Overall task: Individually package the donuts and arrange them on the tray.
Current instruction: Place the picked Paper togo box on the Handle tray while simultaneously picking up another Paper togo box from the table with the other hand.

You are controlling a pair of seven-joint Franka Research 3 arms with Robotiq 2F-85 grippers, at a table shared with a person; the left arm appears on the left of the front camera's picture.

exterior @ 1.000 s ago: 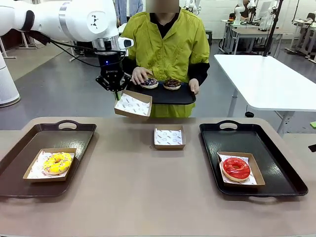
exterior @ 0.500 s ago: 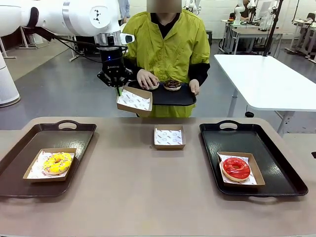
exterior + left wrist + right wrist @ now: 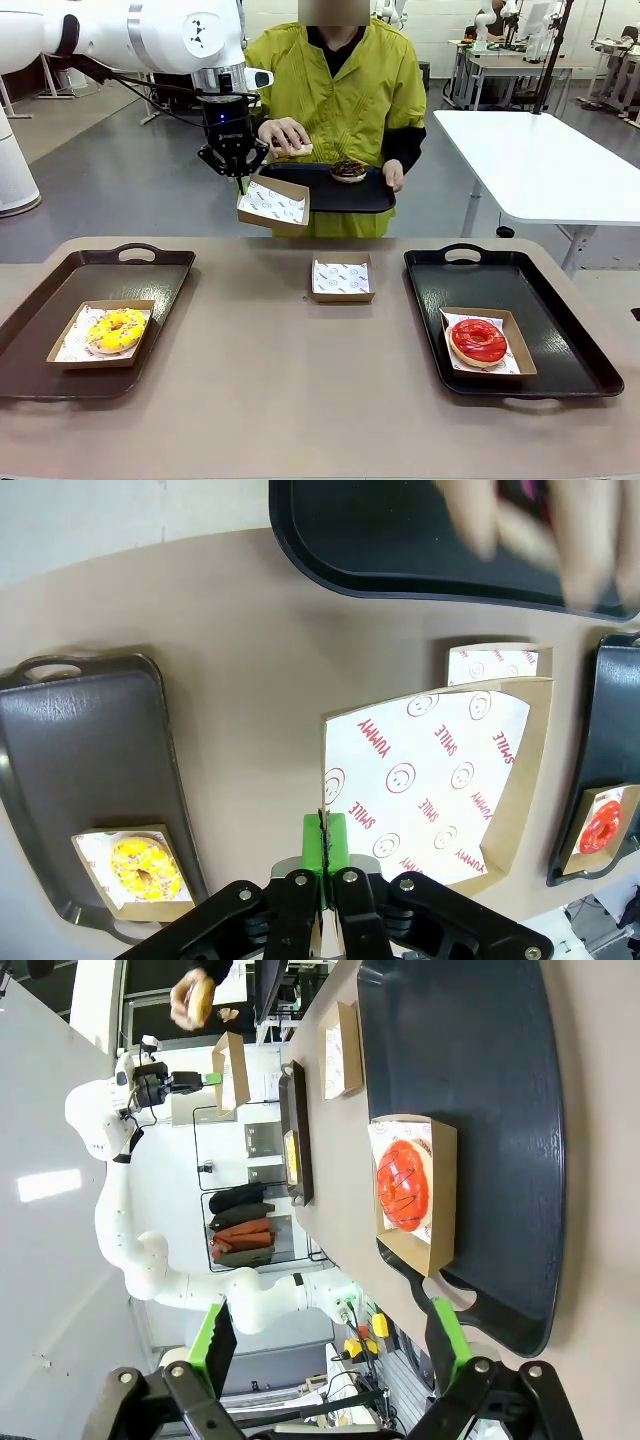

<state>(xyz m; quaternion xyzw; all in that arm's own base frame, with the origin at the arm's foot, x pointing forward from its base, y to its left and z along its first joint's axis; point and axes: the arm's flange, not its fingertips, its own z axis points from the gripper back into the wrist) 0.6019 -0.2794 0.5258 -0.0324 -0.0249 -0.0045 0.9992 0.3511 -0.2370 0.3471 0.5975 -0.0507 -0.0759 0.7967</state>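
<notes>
Left pincer point(image 3: 241, 182) tight on paper-lined box point(image 3: 273, 205) rim (right pincer point(image 3: 330, 1338) wide).

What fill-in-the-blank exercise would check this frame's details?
The left gripper is ____ on the rim of the empty box held in the air.
The red-iced donut sits boxed on the black tray at the robot's ____.
The yellow-iced donut sits boxed on the brown tray at the robot's ____.
Missing: shut; right; left.

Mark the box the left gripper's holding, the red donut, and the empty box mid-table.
held box point(image 3: 273, 204): front view, centre of its paper liner.
red donut point(image 3: 462, 340): front view, icing left of the hole.
empty box point(image 3: 342, 278): front view, centre of its paper liner.
</notes>
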